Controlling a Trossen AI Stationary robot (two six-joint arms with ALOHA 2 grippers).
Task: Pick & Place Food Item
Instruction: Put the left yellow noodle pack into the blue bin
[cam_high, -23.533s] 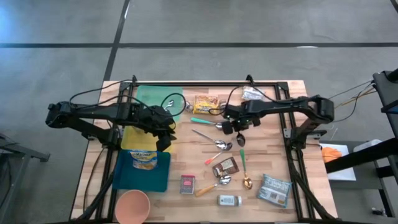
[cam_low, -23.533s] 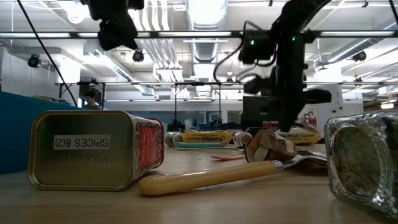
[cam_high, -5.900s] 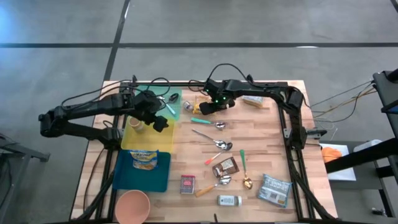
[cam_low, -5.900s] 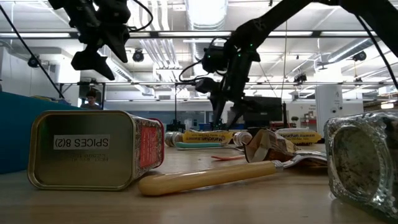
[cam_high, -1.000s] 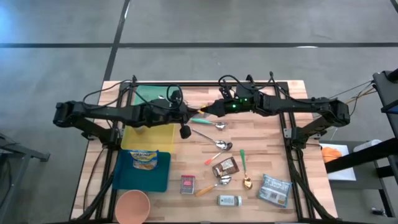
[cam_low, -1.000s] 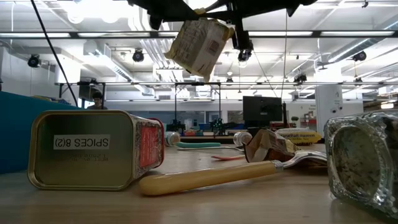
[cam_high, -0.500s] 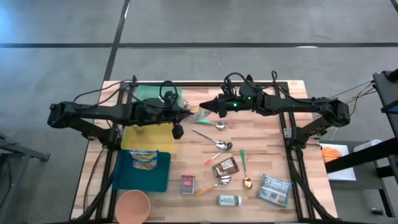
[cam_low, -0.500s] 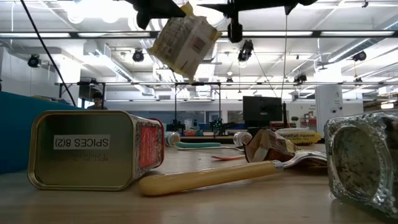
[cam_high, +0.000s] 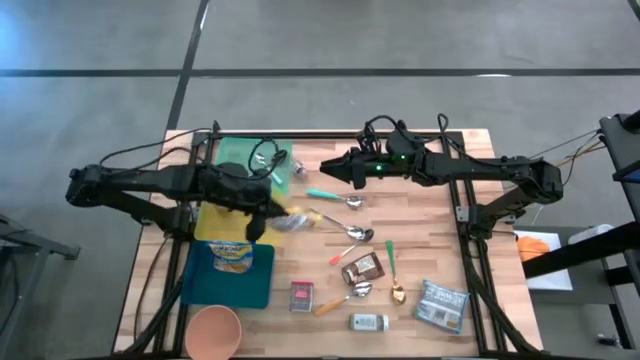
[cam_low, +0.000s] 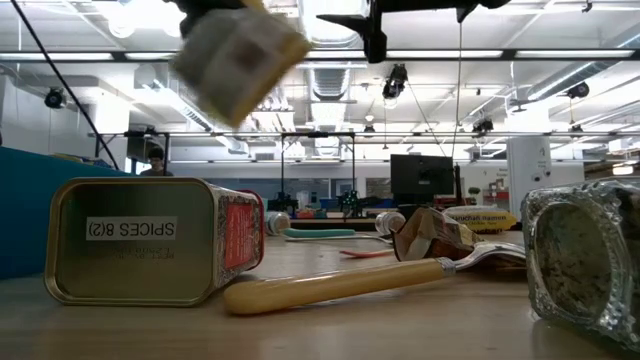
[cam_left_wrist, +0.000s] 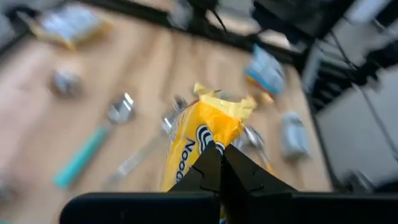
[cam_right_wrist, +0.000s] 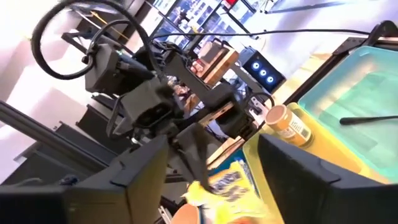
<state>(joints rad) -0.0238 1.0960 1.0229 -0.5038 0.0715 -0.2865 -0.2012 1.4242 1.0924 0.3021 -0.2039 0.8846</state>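
Note:
A yellow noodle packet (cam_high: 294, 220) hangs blurred in the air over the right edge of the yellow tray (cam_high: 225, 225), with my left gripper (cam_high: 270, 217) shut on it. In the left wrist view the packet (cam_left_wrist: 205, 134) reaches away from the shut fingers (cam_left_wrist: 219, 163). In the low view it shows high up as a blurred packet (cam_low: 240, 52). My right gripper (cam_high: 330, 171) stands open and empty above the table's far middle, pointing level toward the left arm; its wrist view shows the packet (cam_right_wrist: 225, 184) beyond its spread fingers (cam_right_wrist: 212, 142). My left gripper pinches the packet's near end (cam_left_wrist: 210, 149) between its two fingers. The fingers slant down from the table's left side, and the packet sticks out beyond them toward the table's right. The packet is lifted clear of the table and trays.
A green tray (cam_high: 240, 156) lies at the far left, and a blue tray (cam_high: 230, 285) with another packet lies near the left. Spoons (cam_high: 352, 233), a brown packet (cam_high: 363, 267), a spice tin (cam_high: 301, 296), a small jar (cam_high: 369, 322) and a pink bowl (cam_high: 213, 331) are spread across the table.
My right gripper has opened and let go of the noodle packet, staying where it was. My left gripper has kept the packet, turned, and carried it toward the table's left and near edges, away from the right gripper and toward the yellow tray.

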